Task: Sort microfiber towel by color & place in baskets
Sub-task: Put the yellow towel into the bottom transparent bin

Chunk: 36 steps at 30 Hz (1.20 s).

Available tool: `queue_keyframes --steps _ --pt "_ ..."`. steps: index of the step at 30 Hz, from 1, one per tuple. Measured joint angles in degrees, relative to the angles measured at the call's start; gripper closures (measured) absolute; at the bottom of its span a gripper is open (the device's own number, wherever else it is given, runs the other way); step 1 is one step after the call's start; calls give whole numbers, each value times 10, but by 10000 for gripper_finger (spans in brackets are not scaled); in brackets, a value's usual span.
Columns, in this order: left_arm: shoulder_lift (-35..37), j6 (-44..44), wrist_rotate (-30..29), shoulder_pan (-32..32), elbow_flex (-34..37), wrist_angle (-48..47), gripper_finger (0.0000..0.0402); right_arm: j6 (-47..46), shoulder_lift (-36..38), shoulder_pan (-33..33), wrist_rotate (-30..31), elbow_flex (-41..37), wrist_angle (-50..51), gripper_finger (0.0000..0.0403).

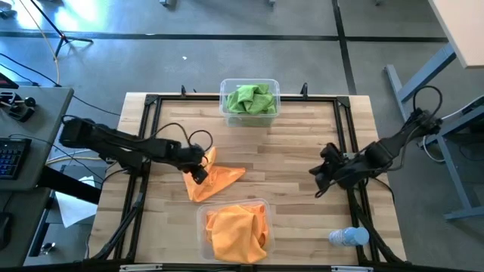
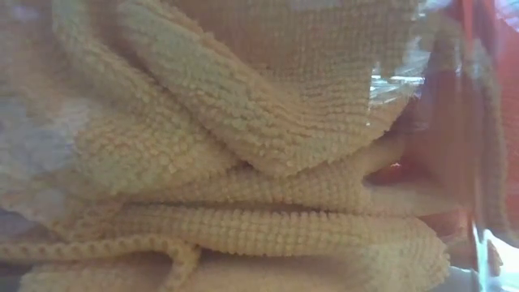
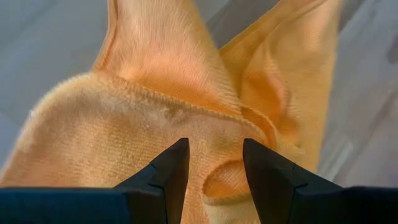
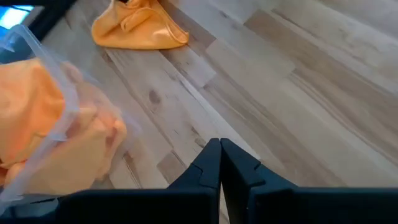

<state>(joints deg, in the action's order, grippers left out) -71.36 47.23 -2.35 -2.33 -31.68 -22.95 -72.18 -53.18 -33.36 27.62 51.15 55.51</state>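
A loose orange microfiber towel (image 1: 218, 182) lies crumpled on the table left of centre, and it shows too in the right wrist view (image 4: 138, 28). My left gripper (image 1: 198, 173) is at its left end, part open over it, and orange cloth fills the left wrist view (image 3: 161, 93). A clear basket (image 1: 249, 85) at the far edge holds green towels (image 1: 250, 99). A second clear basket (image 1: 206, 215) at the near edge holds orange towels (image 1: 237, 231), which fill the low view (image 2: 243, 162). My right gripper (image 1: 321, 181) hovers shut on the right, holding nothing. My left gripper has a raised fold (image 3: 219, 180) of the orange towel's left end between its two fingers (image 3: 174, 171), slanting down from the table's left. Part of the cloth stands up beside the gripper (image 1: 210, 156). The rest lies slack on the table (image 1: 227, 180).
A small clear plastic bottle (image 1: 348, 236) lies near the table's right near corner. Bare wood stretches between the two baskets and toward my right gripper (image 4: 219, 163). A black frame (image 1: 151, 99) runs around the table. A desk with a keyboard (image 1: 10, 155) stands to the left.
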Motion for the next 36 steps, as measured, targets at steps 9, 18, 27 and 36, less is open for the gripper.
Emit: queue_keyframes --steps 9,18,27,36 --pt "-152 46 -3 1 -64 -41 261 23 172 0 13 -186 -134 403" --pt "-217 74 -29 -1 -160 -166 367 66 212 0 50 -269 -249 403" --pt "-138 62 -88 2 -303 -340 399 67 202 0 55 -273 -238 403" --pt "-114 121 -114 -41 -513 -461 401 41 204 20 76 -273 -134 403"
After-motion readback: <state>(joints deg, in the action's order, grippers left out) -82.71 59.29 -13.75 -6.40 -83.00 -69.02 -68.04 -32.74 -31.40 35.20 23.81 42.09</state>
